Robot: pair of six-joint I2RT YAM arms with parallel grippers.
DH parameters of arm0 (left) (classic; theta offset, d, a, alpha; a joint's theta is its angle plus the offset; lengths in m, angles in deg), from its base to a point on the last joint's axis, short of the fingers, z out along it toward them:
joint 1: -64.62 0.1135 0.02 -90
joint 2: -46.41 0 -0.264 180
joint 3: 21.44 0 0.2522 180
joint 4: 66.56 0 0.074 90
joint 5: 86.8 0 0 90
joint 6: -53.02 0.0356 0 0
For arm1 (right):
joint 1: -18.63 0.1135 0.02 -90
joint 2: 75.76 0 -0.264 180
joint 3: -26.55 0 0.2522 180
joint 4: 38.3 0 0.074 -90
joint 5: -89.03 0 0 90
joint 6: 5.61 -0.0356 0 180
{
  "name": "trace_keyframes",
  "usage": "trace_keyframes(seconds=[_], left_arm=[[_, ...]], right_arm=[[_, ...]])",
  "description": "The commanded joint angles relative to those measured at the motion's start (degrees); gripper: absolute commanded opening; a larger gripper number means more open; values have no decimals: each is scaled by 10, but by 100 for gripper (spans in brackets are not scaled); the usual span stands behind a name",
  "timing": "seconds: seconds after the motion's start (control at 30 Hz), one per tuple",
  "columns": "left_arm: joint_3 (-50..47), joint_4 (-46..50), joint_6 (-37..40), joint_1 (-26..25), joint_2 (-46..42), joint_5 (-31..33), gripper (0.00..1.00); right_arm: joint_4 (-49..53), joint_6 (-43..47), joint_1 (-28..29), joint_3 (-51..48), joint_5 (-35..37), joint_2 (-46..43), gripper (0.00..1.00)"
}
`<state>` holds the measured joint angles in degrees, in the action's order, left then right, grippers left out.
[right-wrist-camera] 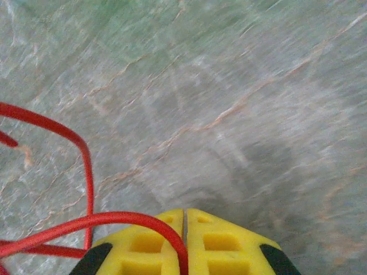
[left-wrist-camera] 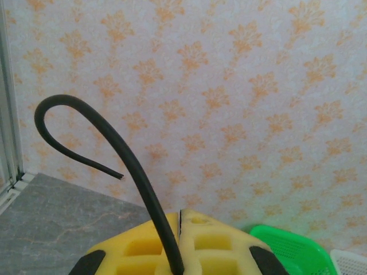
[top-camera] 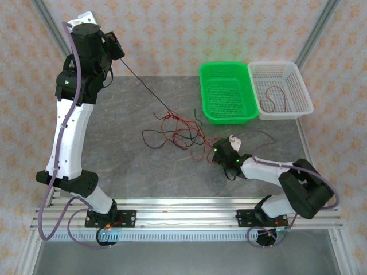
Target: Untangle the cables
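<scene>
A tangle of thin red and black cables (top-camera: pixel 179 132) lies on the grey table, left of centre. My left gripper (top-camera: pixel 117 52) is raised high at the back left, shut on a black cable (top-camera: pixel 143 85) that runs taut down to the tangle. In the left wrist view, the yellow fingers (left-wrist-camera: pixel 137 246) of the left gripper (left-wrist-camera: pixel 181 213) pinch that black cable (left-wrist-camera: pixel 117 140), whose free end curls over. My right gripper (top-camera: pixel 221 150) sits low at the tangle's right edge. In the right wrist view, the right gripper (right-wrist-camera: pixel 185 212) is shut on a red cable (right-wrist-camera: pixel 114 219).
A green basket (top-camera: pixel 204 94) stands at the back, right of centre. Beside it a white basket (top-camera: pixel 305 90) holds a loose red cable (top-camera: pixel 275 98). Patterned walls and metal frame posts bound the table.
</scene>
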<state>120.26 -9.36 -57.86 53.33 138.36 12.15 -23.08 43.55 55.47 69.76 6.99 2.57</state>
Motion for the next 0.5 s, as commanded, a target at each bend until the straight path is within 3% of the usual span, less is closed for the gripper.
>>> trace_keyframes(seconds=[0.0,0.1,0.13,0.37,0.47], left_arm=[[-30,-20,6,7,-26,-5,0],[-76,-33,-3,7,-42,-29,0],[-99,-41,-9,7,-51,-44,0],[-318,-143,-48,-4,-127,-139,0],[-367,-167,-53,-14,-144,-149,0]], right_arm=[[83,28,-11,4,59,-22,0],[108,65,-12,30,41,-33,0],[109,86,-11,40,17,-38,5],[135,252,3,115,-183,-97,60],[156,284,9,160,-253,-119,77]])
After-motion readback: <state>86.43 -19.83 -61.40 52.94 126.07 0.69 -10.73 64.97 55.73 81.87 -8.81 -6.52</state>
